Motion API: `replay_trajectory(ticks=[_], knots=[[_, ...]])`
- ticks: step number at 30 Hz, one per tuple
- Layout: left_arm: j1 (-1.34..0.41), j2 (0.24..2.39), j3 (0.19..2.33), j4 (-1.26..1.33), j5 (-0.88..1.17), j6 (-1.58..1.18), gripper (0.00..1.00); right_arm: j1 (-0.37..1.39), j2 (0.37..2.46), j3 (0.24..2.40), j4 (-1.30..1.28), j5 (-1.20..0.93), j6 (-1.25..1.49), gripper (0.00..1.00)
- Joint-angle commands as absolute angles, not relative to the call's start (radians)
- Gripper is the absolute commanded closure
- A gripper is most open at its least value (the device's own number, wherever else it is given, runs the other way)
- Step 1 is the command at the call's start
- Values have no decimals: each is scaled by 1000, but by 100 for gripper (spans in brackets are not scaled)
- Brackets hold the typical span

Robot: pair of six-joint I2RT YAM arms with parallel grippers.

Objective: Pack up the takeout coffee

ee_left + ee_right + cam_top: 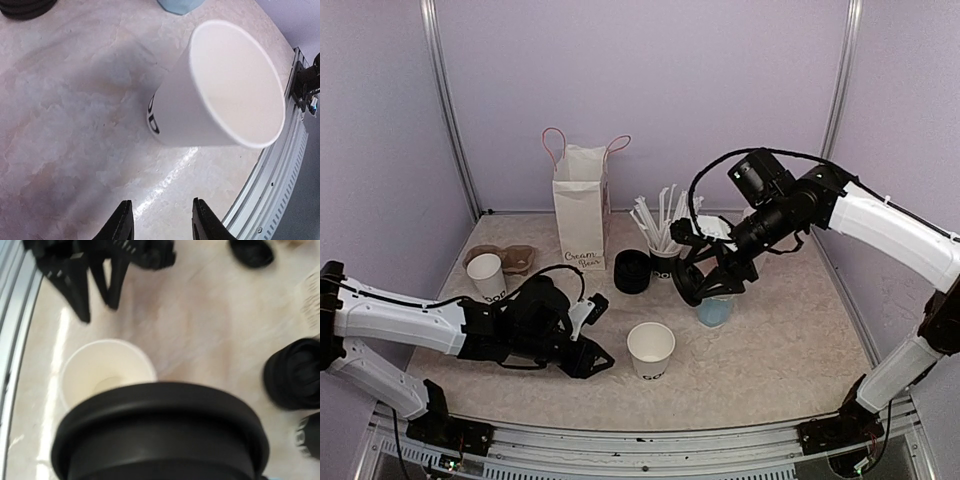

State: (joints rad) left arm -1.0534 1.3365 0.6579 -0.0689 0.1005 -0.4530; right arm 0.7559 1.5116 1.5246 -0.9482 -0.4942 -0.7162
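With the right gripper (694,288) clamped on the black lid (160,432) at 1 o'clock of the lidless cup (651,349), centre it level over the rim before pressing, while the left gripper (160,221), jaws apart and empty at 9 o'clock, could steady that cup on the surface (775,350).

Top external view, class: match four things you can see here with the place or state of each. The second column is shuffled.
Column A
1. paper bag
2. front cup
3. straws
4. right gripper

Column B
a. shut on a black lid
b. at the back, handles up
c. bunched in a black holder
d. lidless, front centre

Pairs: 1-b; 2-d; 3-c; 4-a
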Motion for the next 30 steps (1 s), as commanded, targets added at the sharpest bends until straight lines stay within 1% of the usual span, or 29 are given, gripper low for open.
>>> replay_trajectory(ticks=[1, 6, 13, 18, 24, 30], knots=[[-1090, 1336, 581, 36, 84, -463, 60, 793, 1529, 1526, -1037, -444, -739, 97], [-1123, 1390, 553, 142, 115, -468, 59, 813, 1542, 1520, -1045, -413, -731, 96], [-1128, 1521, 604, 273, 106, -456, 59, 855, 1595, 1544, -1073, -337, -727, 94], [-1127, 1616, 656, 359, 124, -439, 59, 868, 1623, 1549, -1087, -326, -726, 92], [-1126, 1715, 744, 396, 172, -409, 60, 880, 1648, 1565, -1105, -305, -727, 90], [-1125, 1742, 762, 417, 187, -394, 60, 894, 1683, 1582, -1120, -295, -730, 86]])
